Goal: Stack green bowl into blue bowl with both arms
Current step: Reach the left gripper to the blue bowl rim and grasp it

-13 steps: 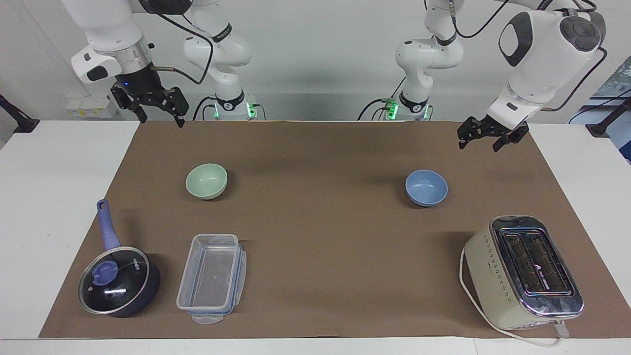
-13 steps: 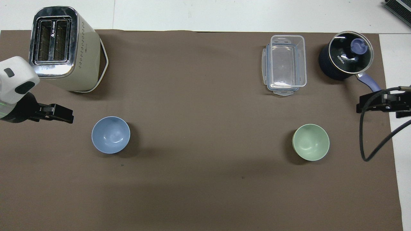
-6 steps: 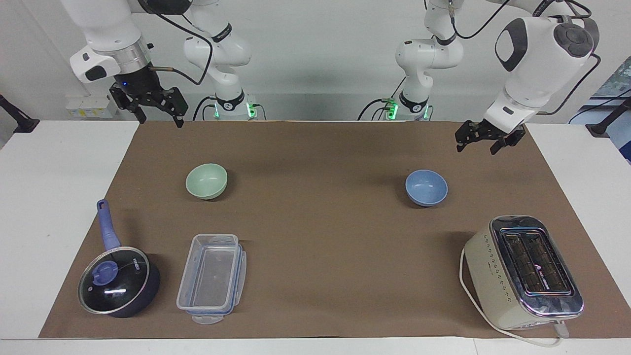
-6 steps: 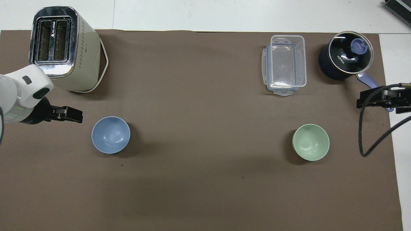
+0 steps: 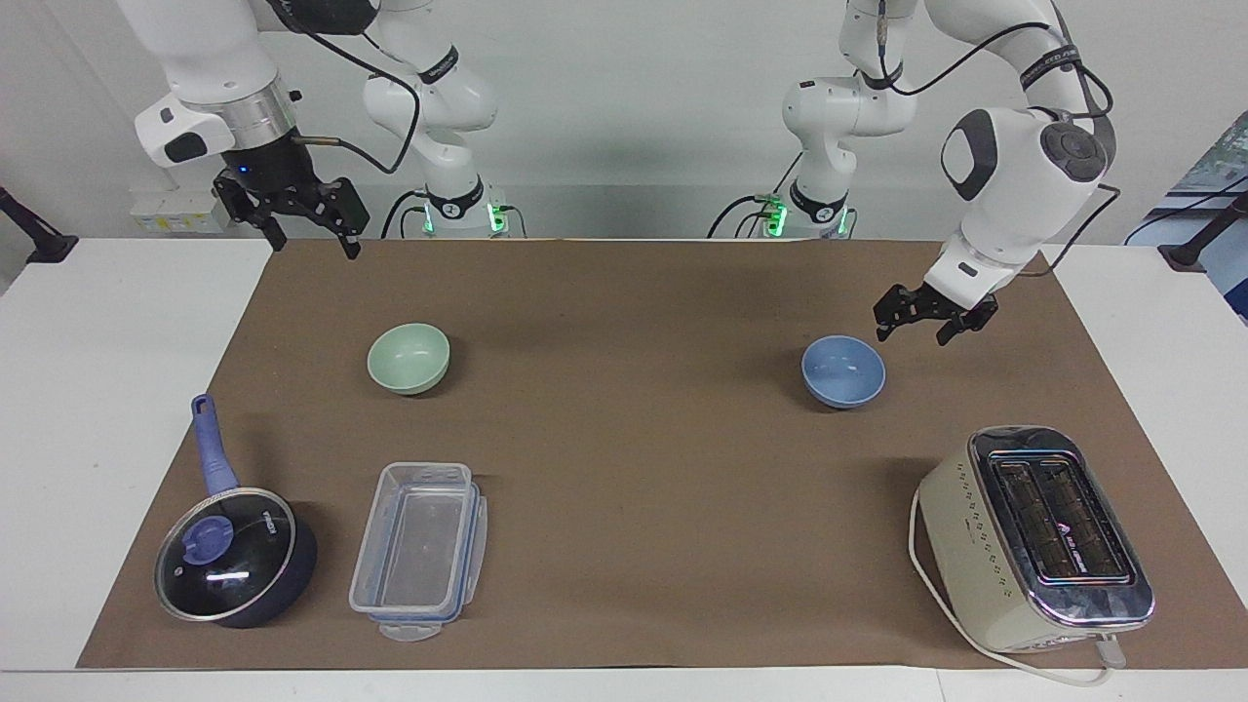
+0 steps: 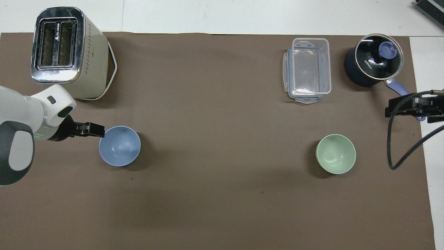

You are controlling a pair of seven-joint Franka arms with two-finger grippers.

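While both grippers' fingers stand wide, left gripper (image 5: 915, 327) hangs beside blue bowl (image 5: 843, 370) rim.

In the overhead view the right tool (image 6: 399, 108) hides part of the saucepan handle (image 6: 399, 88).

The left arm bends down from its base, its wrist angled low, and the left gripper (image 5: 912, 330) hangs well above the counter (image 5: 127, 390) with jaws apart and empty. The right arm holds the right gripper (image 5: 310, 234) higher, pointing downward, jaws open, nothing in them.
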